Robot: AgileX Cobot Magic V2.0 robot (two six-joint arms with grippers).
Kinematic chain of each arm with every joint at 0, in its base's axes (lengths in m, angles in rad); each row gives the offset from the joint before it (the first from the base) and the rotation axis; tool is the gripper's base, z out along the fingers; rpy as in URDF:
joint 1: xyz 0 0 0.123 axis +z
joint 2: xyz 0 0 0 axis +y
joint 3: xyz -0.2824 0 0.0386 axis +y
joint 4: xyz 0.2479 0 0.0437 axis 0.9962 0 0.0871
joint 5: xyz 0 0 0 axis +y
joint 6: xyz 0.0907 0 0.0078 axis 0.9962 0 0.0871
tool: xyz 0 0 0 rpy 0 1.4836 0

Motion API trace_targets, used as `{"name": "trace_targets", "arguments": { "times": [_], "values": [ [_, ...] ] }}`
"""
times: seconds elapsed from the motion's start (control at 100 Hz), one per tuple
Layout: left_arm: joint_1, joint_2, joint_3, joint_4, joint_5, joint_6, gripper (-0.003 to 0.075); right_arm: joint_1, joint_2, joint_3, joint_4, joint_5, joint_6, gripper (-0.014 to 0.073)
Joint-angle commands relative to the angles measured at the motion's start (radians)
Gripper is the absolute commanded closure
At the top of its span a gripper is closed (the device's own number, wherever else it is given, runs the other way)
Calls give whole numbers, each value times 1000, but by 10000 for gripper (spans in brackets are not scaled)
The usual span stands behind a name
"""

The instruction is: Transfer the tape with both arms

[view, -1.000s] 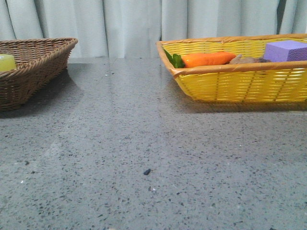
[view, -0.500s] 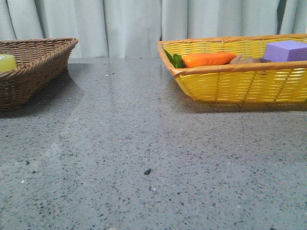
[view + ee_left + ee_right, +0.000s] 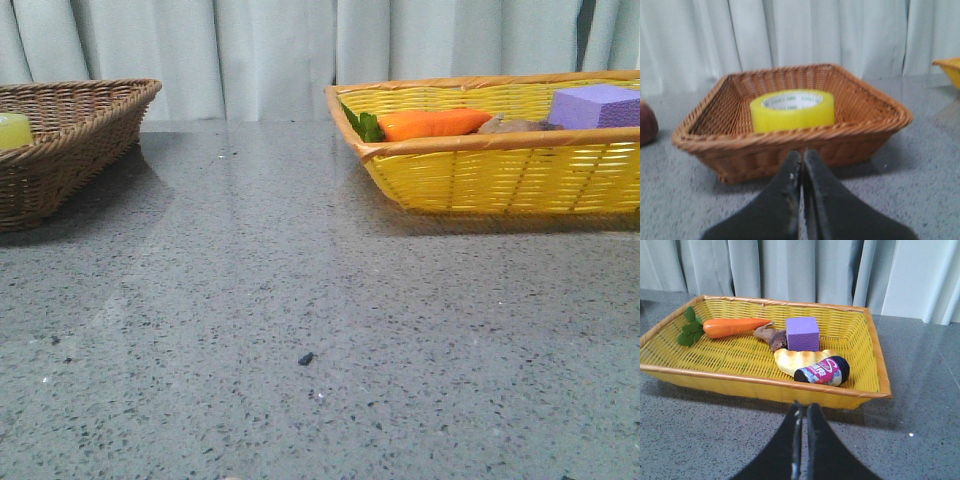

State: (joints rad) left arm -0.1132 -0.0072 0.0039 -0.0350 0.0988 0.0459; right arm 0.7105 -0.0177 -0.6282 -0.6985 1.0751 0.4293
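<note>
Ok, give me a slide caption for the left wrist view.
Left gripper, shut, faces a brown wicker basket holding the yellow tape roll lying flat.

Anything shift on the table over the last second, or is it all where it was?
Nothing visibly changed. The tape sits in the brown basket, the carrot and purple block in the yellow basket, and no arm shows in the front view.

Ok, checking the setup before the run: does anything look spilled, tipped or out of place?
Nothing stands out. The tape lies flat inside the brown basket, and the carrot and purple block sit inside the yellow basket.
</note>
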Motion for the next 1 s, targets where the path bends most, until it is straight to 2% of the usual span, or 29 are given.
{"name": "trace_targets", "arguments": {
  "times": [0.0, 0.22, 0.99],
  "values": [
    [21, -29, 10, 59, -16, -117, 741, -4, -6, -20, -40, -60, -2, 668],
    [26, -29, 10, 61, 179, -135, 741, -4, -6, -20, -40, -60, -2, 668],
    [26, -29, 10, 61, 174, -135, 741, -4, -6, -20, -40, -60, -2, 668]
  ]
}}
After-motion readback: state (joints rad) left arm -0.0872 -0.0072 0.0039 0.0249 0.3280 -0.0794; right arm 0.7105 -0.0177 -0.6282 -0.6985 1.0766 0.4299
